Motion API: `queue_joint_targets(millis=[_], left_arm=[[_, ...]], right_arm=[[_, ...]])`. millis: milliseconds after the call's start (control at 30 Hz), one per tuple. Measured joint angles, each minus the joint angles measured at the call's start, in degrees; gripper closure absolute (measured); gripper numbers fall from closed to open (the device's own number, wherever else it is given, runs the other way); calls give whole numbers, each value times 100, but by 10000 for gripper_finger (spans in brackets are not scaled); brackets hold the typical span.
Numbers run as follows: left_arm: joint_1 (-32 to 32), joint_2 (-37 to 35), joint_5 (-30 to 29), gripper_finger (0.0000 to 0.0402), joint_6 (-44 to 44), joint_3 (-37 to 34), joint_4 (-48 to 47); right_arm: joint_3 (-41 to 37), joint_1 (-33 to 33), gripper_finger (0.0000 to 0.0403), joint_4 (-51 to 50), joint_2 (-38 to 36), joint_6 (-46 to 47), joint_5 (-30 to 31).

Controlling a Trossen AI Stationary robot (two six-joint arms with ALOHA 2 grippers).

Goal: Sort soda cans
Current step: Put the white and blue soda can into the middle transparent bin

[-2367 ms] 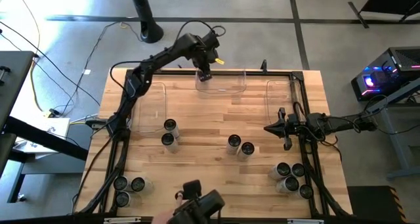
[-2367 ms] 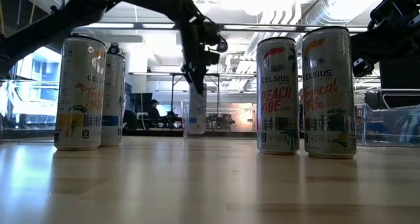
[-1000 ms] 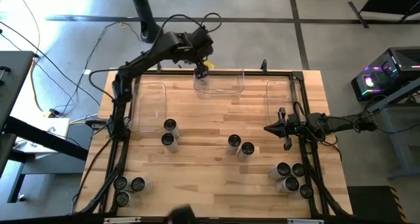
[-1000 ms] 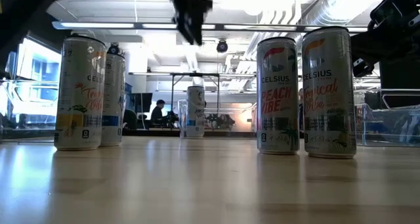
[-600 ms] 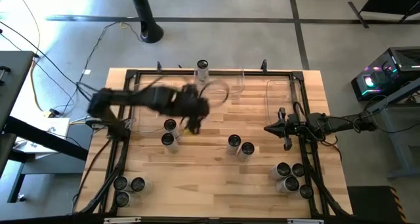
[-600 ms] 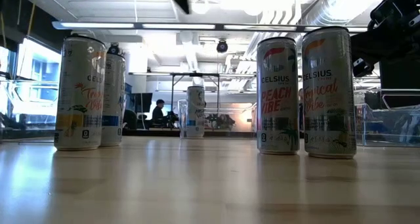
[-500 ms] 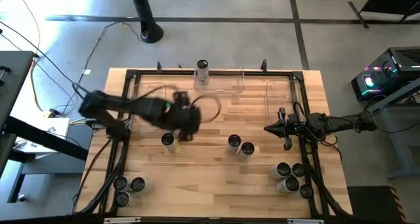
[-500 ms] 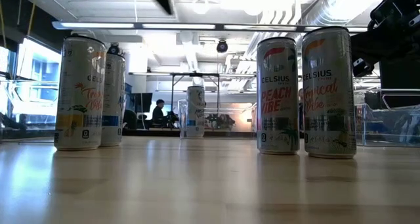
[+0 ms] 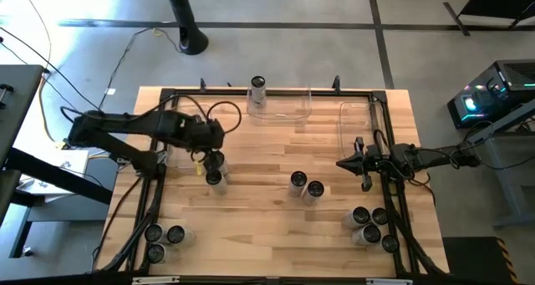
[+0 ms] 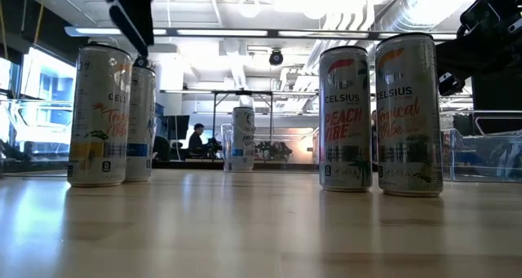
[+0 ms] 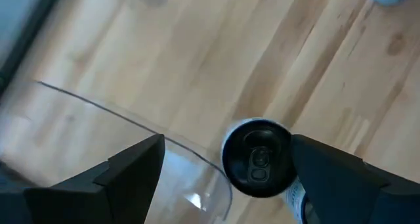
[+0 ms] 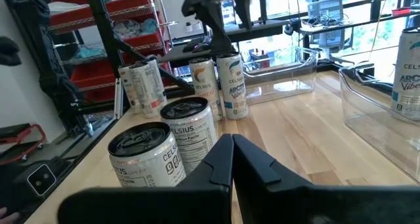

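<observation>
The left gripper (image 9: pixel 214 155) hangs over the pair of cans (image 9: pixel 216 170) on the table's left half, fingers (image 11: pixel 131 171) spread wide with one dark can top (image 11: pixel 257 157) between them and nothing gripped. That pair stands just off the edge of the left bin (image 9: pixel 185 134), whose clear curved rim shows right beside the can in the left wrist view. From table level the arm comes down from above onto the farther can of the two.

The right gripper (image 9: pixel 355 162) waits by the right rail, fingers pressed together and empty, pointing toward the table's middle.

One can (image 9: pixel 257 91) stands in the far middle bin (image 9: pixel 288 109), at its left end; the rest of that bin is open. The right bin (image 9: pixel 355 122) sits in the far right corner.

Two cans (image 9: pixel 306 185) stand touching near the centre, with bare wood all round them. Four more (image 9: pixel 370 225) cluster by the near right edge, tight against the rail, and three (image 9: pixel 163 239) huddle at the near left corner. The wide strip of board between those two clusters is free, as is the stretch between the centre pair and the far bins
</observation>
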Motion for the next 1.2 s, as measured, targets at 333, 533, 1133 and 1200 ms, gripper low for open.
queue_joint_targets(millis=[333, 533, 1133, 1200], left_arm=[[383, 391, 1041, 80, 325, -279, 269], [362, 443, 1105, 80, 199, -279, 264], [137, 1058, 933, 80, 542, -273, 181], [139, 1163, 1001, 80, 612, -262, 200]], right_arm=[[0, 0, 402, -1, 0, 0, 2], [0, 0, 402, 0, 1, 0, 2], [2, 0, 402, -2, 2, 0, 6], [0, 0, 402, 0, 1, -1, 7]])
